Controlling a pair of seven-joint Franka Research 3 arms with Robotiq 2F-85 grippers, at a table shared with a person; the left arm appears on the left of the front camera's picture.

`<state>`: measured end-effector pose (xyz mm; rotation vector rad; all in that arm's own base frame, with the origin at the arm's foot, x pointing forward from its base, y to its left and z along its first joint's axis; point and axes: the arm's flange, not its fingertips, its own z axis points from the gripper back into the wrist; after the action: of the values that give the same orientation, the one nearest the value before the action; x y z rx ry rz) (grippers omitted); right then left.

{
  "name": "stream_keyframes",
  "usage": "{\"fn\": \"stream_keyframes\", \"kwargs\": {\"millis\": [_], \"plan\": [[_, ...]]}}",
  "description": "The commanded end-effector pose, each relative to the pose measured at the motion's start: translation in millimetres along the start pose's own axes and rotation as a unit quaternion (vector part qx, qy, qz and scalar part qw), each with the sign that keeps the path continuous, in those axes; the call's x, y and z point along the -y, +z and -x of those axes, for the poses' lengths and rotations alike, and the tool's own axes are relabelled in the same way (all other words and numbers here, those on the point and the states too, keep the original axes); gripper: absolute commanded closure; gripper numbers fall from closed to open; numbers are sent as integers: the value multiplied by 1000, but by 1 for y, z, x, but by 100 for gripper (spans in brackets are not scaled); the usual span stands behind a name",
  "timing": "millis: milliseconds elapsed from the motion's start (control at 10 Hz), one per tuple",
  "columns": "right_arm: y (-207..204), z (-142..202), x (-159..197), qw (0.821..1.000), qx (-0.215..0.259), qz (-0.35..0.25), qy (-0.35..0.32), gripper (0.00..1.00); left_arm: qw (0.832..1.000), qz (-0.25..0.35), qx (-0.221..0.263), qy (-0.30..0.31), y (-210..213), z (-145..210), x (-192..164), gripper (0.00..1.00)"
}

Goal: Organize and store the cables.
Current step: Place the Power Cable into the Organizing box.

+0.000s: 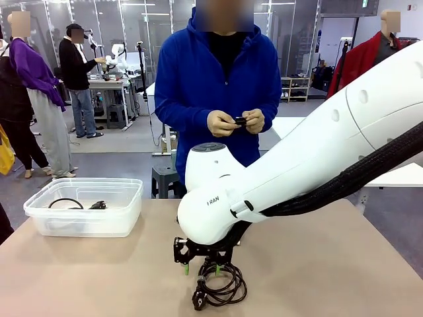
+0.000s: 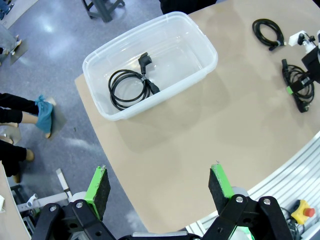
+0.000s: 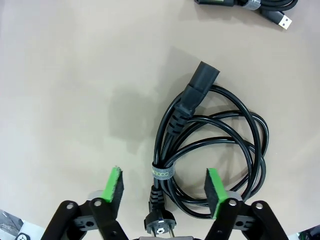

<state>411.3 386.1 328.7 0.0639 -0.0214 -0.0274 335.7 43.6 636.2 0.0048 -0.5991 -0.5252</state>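
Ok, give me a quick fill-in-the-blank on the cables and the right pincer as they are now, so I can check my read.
1. The clear bin holds ___ coiled cable.
2. The right pincer hangs over the power cable with its jaws ___.
3. The other loose cable on the table ends in a ___ plug.

Missing words: one; open; USB.
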Motion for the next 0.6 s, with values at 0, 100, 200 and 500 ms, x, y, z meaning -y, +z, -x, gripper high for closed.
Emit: {"fn": "stream_keyframes", "kwargs": {"millis": [0, 100, 200, 500], "plan": [[5, 5, 1, 1000, 11, -1, -10, 0, 1000, 0, 1, -3, 0, 1, 0, 0], [7, 5, 3, 1000, 9, -4, -9, 0, 1000, 0, 1, -3, 0, 1, 0, 0], [10, 7, 5, 1000, 6, -5, -3, 0, 1000, 0, 1, -3, 0, 1, 0, 0], [31, 10, 20, 997, -15, -8, 69, 0, 1000, 0, 1, -3, 0, 1, 0, 0]]}}
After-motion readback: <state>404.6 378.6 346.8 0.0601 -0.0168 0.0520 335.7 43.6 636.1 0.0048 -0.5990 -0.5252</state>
